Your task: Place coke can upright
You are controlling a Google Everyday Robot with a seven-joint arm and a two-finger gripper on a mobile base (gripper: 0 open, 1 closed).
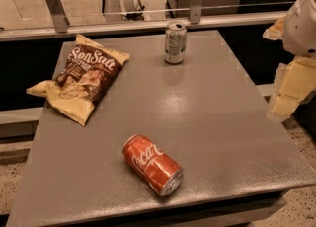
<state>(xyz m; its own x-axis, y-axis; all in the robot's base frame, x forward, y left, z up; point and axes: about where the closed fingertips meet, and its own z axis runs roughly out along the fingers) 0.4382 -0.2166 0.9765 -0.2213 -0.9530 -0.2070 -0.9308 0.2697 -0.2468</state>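
1. The grey worktop (217, 122) is filling most of the view and carrying every item.
2. A crumpled chip bag (81, 78) is lying flat at the far left.
3. The pale claw (289, 93) is hanging at the right edge of the scene, off the worktop's right side and well apart from the coke can. It is open.
4. The coke can (152, 164) is lying on its side at the near middle, with one silver end pointing near-right. It is probably light, thin-walled and smooth, so it is likely to roll away or dent under a hard squeeze. Gripping gently across the middle of the red body looks safest, since that is leaving both rims free for standing it up.
5. A silver-green can (175, 42) is standing upright at the far middle, well clear.
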